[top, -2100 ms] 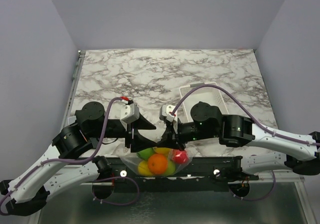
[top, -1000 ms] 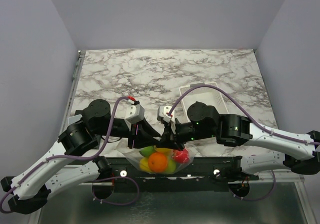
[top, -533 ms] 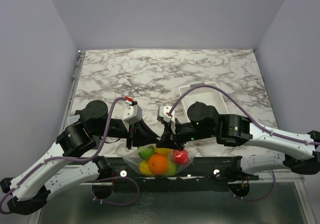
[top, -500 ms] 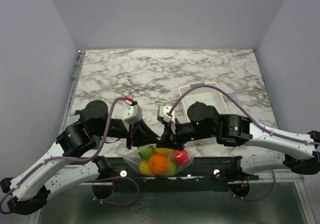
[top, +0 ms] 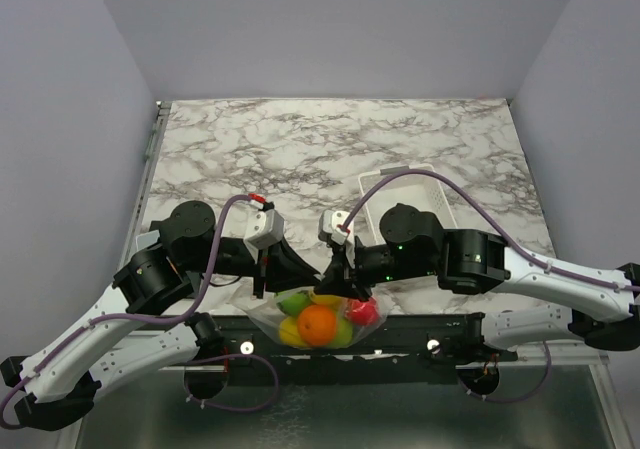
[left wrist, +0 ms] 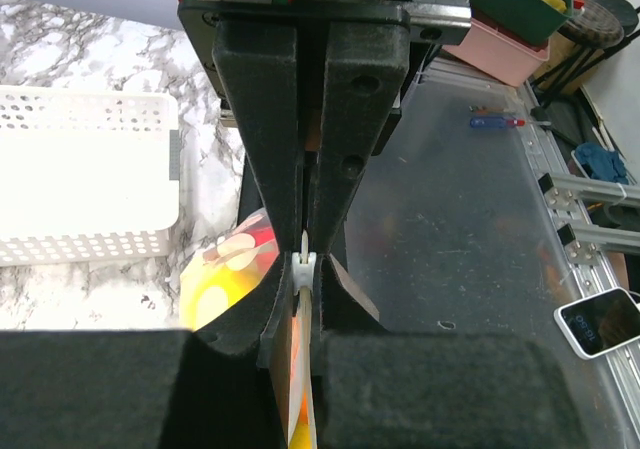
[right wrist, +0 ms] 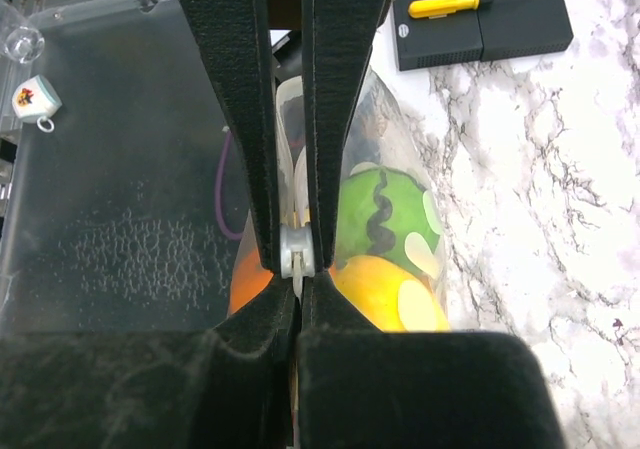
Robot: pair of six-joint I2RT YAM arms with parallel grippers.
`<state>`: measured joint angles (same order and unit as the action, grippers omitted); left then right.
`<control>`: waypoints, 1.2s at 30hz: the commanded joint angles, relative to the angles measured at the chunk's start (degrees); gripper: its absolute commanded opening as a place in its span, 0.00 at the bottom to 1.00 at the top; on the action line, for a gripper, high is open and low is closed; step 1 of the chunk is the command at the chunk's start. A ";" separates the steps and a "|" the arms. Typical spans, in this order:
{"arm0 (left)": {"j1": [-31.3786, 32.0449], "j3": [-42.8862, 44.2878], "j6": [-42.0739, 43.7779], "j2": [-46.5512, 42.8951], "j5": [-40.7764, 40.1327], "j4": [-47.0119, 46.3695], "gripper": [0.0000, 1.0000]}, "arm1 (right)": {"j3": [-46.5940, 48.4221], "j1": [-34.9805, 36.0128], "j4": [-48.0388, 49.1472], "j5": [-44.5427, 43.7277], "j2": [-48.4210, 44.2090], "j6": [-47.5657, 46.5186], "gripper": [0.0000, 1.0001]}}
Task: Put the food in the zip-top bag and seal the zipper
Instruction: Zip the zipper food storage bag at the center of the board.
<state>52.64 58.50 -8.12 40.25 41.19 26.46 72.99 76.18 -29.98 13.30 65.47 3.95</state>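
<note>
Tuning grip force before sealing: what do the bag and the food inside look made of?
The zip-top bag: thin clear plastic film with white dots; see-through and wrinkled. The food: likely moulded plastic, glossy, in bright colours; hardness unclear.

A: Where's the see-through dotted plastic zip-top bag?
B: Near edge, between both arms, with the small glossy toy fruits and vegetables inside.
A: And the white perforated plastic tray?
B: On the veined marble table, behind-right of the bag.

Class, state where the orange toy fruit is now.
Top view: the orange fruit sits inside the zip-top bag at the table's near edge, centre, beside the red fruit.
</note>
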 commanded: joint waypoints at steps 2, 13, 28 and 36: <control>0.27 -1.50 0.03 0.18 0.96 -0.18 0.00 | 0.40 0.42 3.33 -2.42 -3.65 -0.95 0.01; 0.28 -1.88 0.48 0.22 0.02 -0.03 0.00 | -0.22 0.38 4.00 -8.87 -7.75 -0.74 0.01; 0.31 -1.99 1.61 0.19 -2.39 2.04 0.00 | 0.28 0.38 3.36 -26.19 -14.17 -0.61 0.01; 0.33 -1.99 1.89 -0.47 -4.23 3.43 0.00 | -0.04 0.38 3.83 -36.74 -13.29 -0.90 0.01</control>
<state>52.62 57.60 -6.72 40.49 37.43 25.12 72.03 76.58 -29.95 -12.25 52.60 3.57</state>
